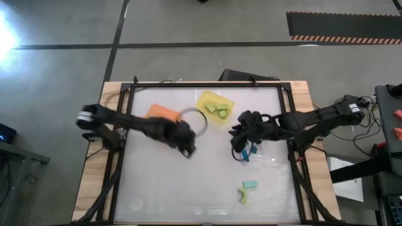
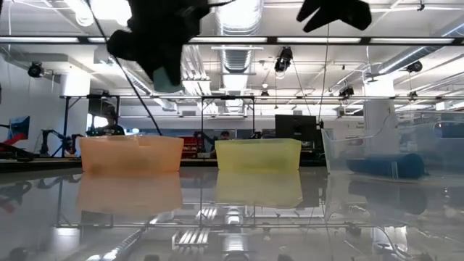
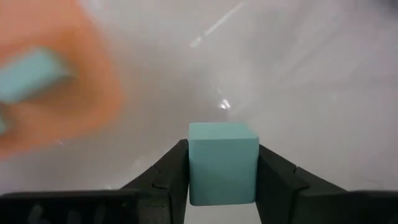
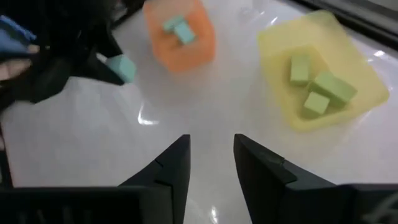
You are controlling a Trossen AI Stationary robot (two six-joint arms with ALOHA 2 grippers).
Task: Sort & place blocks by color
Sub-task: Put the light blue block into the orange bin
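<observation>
My left gripper (image 1: 186,149) hangs above the table's middle, just near of the orange bin (image 1: 163,113), and is shut on a mint-teal cube (image 3: 222,163). The orange bin (image 4: 180,34) holds two mint blocks. Several yellow-green blocks lie in the yellow bin (image 1: 215,107). My right gripper (image 4: 211,155) is open and holds nothing, raised over the table right of centre (image 1: 242,135). A mint block (image 1: 250,184) and a yellow-green block (image 1: 244,198) lie loose on the table near its front edge. Blue blocks (image 1: 245,154) lie below the right gripper. My left gripper pinches the mint-teal cube by two opposite side faces (image 3: 193,168), one finger on each. The cube is lifted clear of the table (image 2: 168,78) and sits squarely between the fingers, its front face showing past the fingertips (image 3: 273,174).
In the low view the orange bin (image 2: 130,154), yellow bin (image 2: 257,154) and a clear bin (image 2: 391,148) stand in a row at the far side. From above, a loop of my left arm's cable shows between the orange and yellow bins. A black frame edges the table (image 1: 207,85).
</observation>
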